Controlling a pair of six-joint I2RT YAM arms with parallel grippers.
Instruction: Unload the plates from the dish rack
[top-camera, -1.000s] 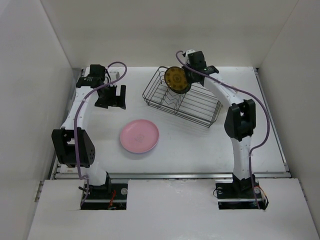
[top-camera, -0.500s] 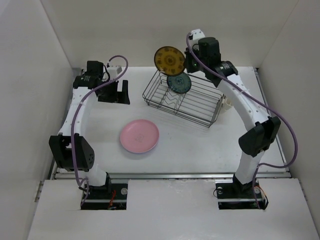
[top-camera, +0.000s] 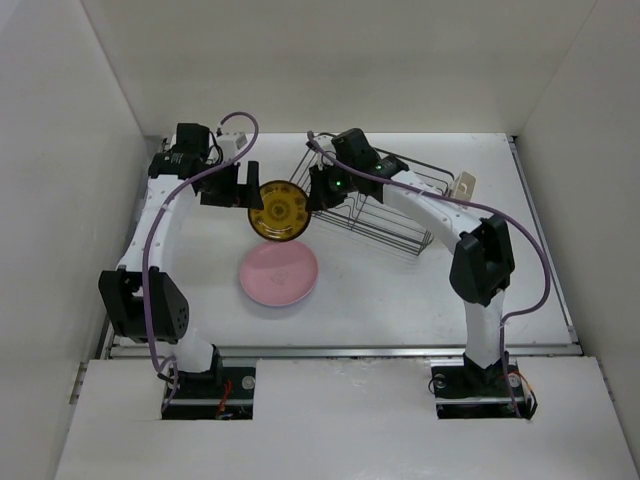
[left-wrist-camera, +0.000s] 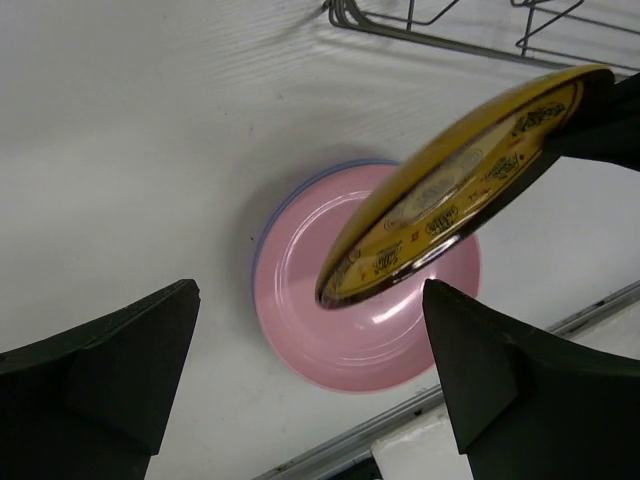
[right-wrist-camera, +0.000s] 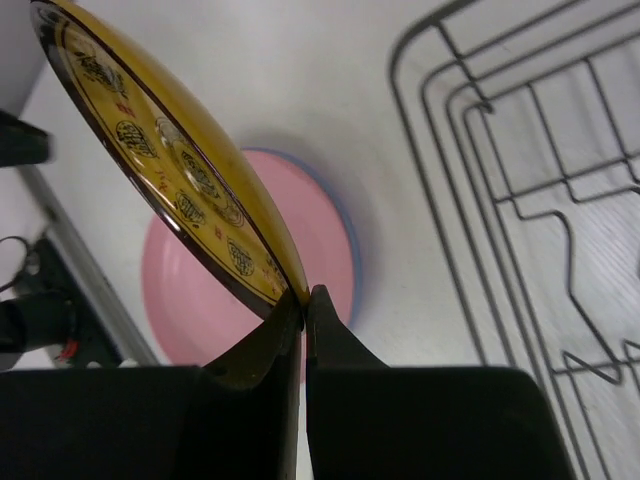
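Top external view: right gripper (top-camera: 309, 197) is pinching the amber plate (top-camera: 278, 211) above the pink stack (top-camera: 280, 277) below it; left gripper (top-camera: 228, 187) is hanging spread alongside; dish rack (top-camera: 405, 222) is still holding a teal plate.

The work surface is a flat white rectangular tabletop (top-camera: 400, 300). Plain white panels enclose it on three sides: a far wall (top-camera: 330, 60), a left wall (top-camera: 50, 180) and a right wall (top-camera: 590, 150). A grey metal rail (top-camera: 350, 350) runs along the near edge, bordering a white near-side board (top-camera: 340, 430). Lighting is even and diffuse; shadows are soft.

Small plate (top-camera: 281, 210) above plate stack (top-camera: 279, 275) on table (top-camera: 400, 295); rack (top-camera: 395, 228) behind, R.
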